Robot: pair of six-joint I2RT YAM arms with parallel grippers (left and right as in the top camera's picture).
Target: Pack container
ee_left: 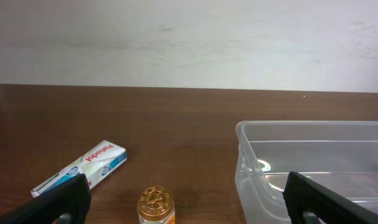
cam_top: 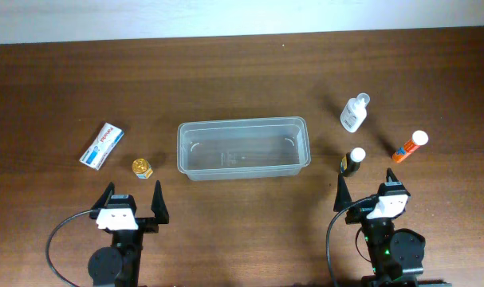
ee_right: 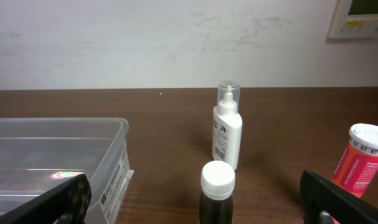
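The clear plastic container (cam_top: 242, 148) stands empty at the table's middle; it also shows in the left wrist view (ee_left: 313, 163) and the right wrist view (ee_right: 58, 155). My left gripper (cam_top: 132, 197) is open and empty, just in front of a small gold-capped jar (cam_top: 141, 167) (ee_left: 155, 205). A white and blue medicine box (cam_top: 102, 145) (ee_left: 83, 168) lies to its left. My right gripper (cam_top: 371, 194) is open and empty, just in front of a dark bottle with a white cap (cam_top: 354, 159) (ee_right: 217, 193).
A white pump bottle (cam_top: 354, 113) (ee_right: 227, 132) stands far right of the container. An orange tube with a white cap (cam_top: 410, 147) (ee_right: 362, 158) lies at the right. A white wall runs behind the table's far edge.
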